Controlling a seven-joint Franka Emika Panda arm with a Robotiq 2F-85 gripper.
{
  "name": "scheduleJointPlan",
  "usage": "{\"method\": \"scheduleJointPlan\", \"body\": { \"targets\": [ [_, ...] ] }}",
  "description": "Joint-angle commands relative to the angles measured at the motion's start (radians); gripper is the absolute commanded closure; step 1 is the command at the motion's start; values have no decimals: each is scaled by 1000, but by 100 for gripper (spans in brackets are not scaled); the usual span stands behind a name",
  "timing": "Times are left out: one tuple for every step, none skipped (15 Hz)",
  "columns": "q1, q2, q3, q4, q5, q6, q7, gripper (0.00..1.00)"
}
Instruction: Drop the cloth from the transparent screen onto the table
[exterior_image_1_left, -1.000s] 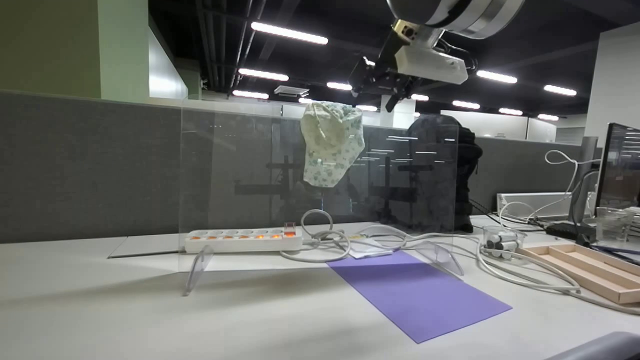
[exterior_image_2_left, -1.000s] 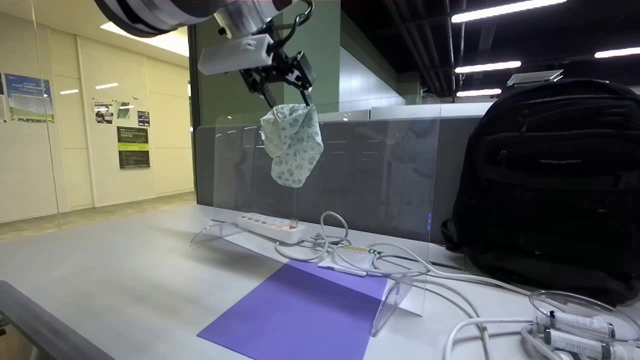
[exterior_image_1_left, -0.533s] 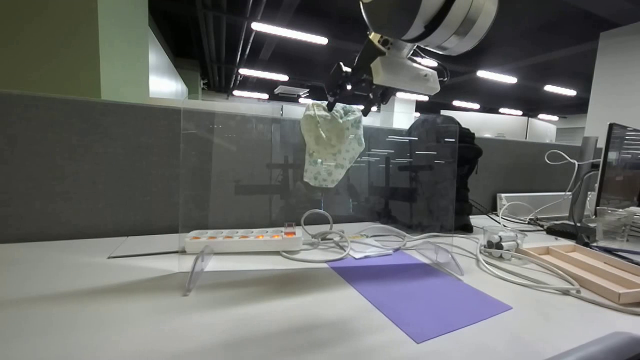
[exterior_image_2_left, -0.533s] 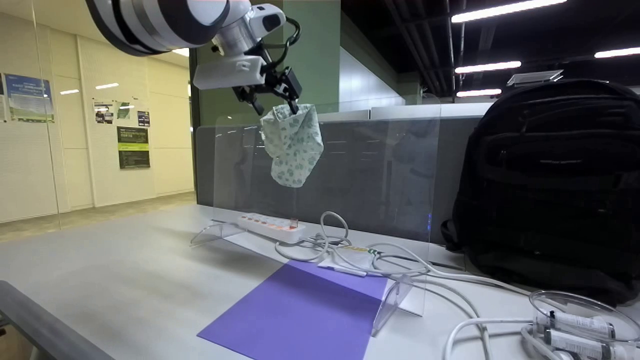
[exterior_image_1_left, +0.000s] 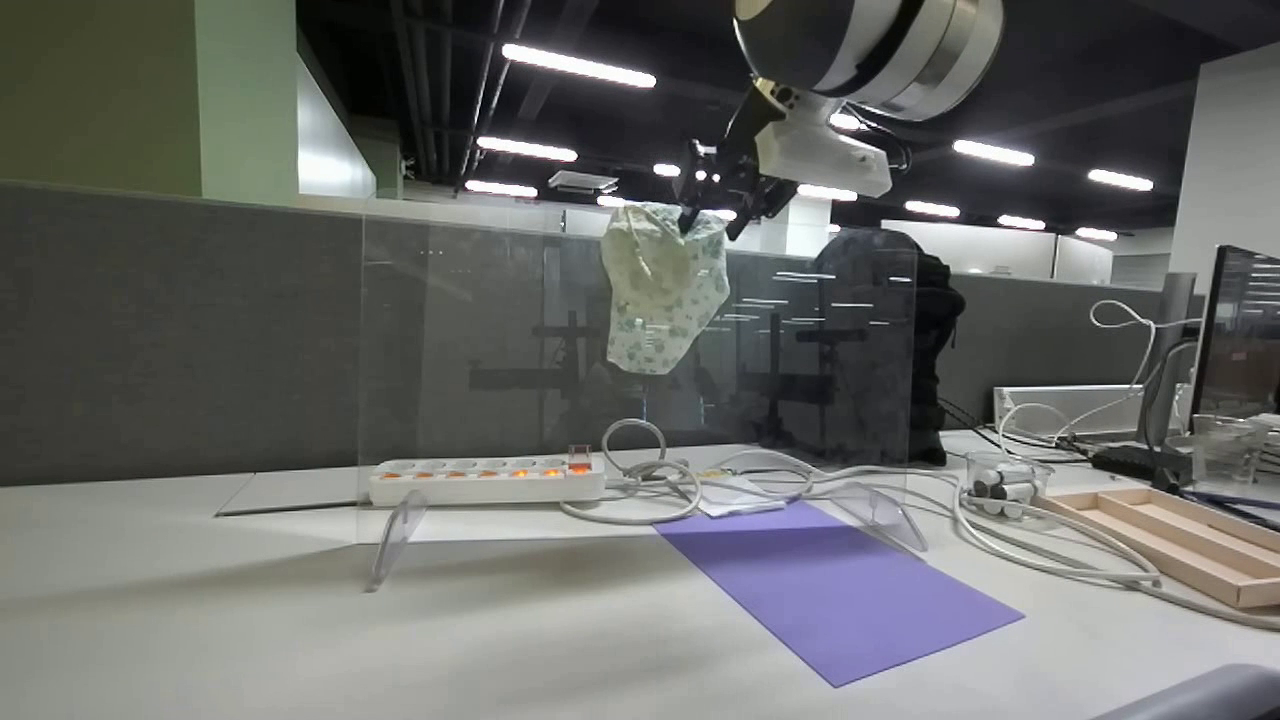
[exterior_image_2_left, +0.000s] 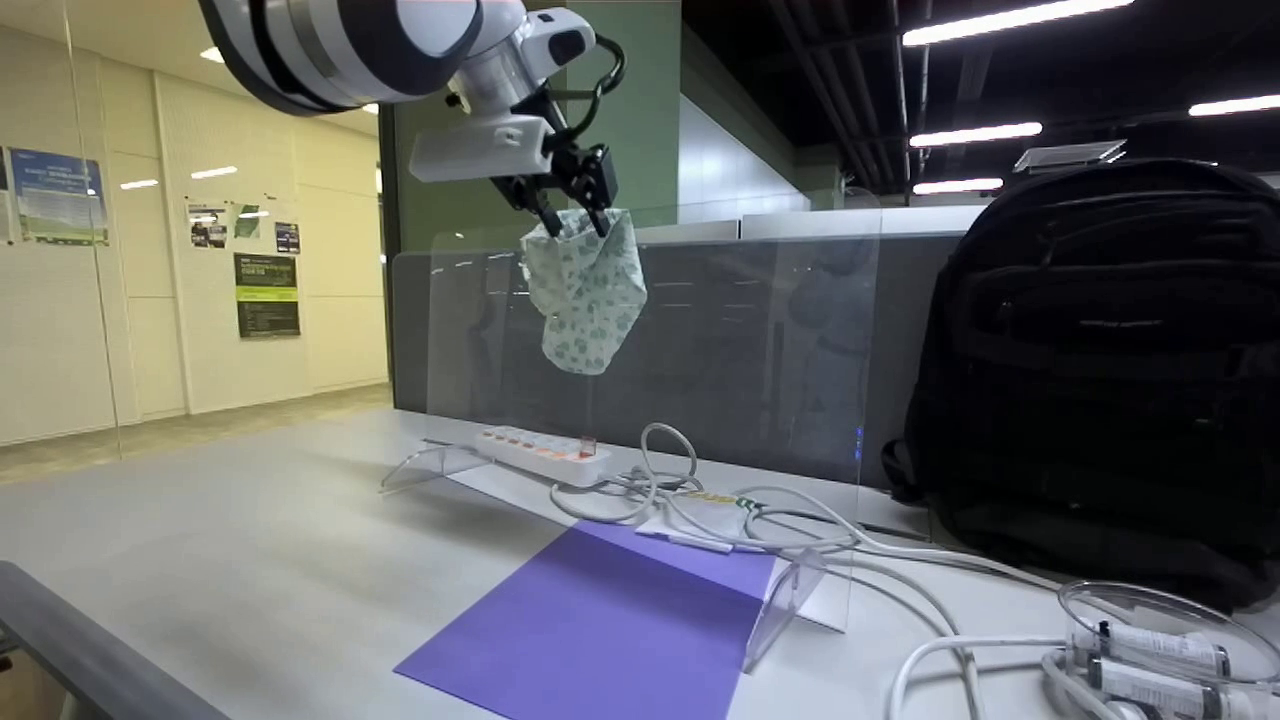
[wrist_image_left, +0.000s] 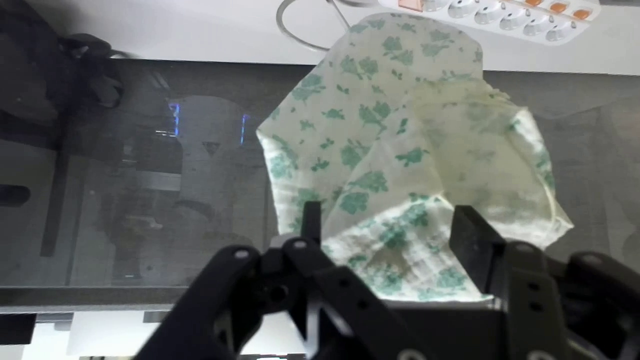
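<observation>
Pale green-printed cloth (wrist_image_left: 400, 160) drapes over the clear rectangular plastic screen (exterior_image_1_left: 560, 410) toward the far edge of the white desk (exterior_image_1_left: 200, 630). The black two-fingered gripper (exterior_image_2_left: 577, 229) is closing; a shallow pinch may slip, a deep one tip the screen.

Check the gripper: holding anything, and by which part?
Nothing: the gripper is closing near the top of the green-patterned cloth, which hangs on the transparent screen.
</observation>
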Motion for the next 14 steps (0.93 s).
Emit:
{"method": "scheduleJointPlan", "body": {
  "targets": [
    [38, 11, -73, 24, -11, 6, 5, 63],
    [46, 12, -88, 25, -11, 5, 5, 69],
    [55, 13, -103, 26, -11, 4, 4, 75],
    [64, 14, -117, 27, -11, 2, 4, 83],
    [75, 13, -131, 27, -11, 1, 4, 89],
    [85, 14, -143, 28, -12, 1, 3, 97],
    [98, 12, -157, 28, -12, -1, 3, 100],
    [113, 8, -171, 27, -15, -5, 0, 100],
    [127, 3, -182, 26, -21, -6, -6, 68],
    [145, -3, -194, 23, -26, -9, -10, 72],
    [160, -10, -202, 21, -36, -14, -17, 71],
    [174, -13, -209, 19, -47, -17, -21, 67],
    [194, -21, -219, 16, -57, -24, -26, 60],
    [208, -23, -226, 14, -69, -30, -30, 53]
  ]
}}
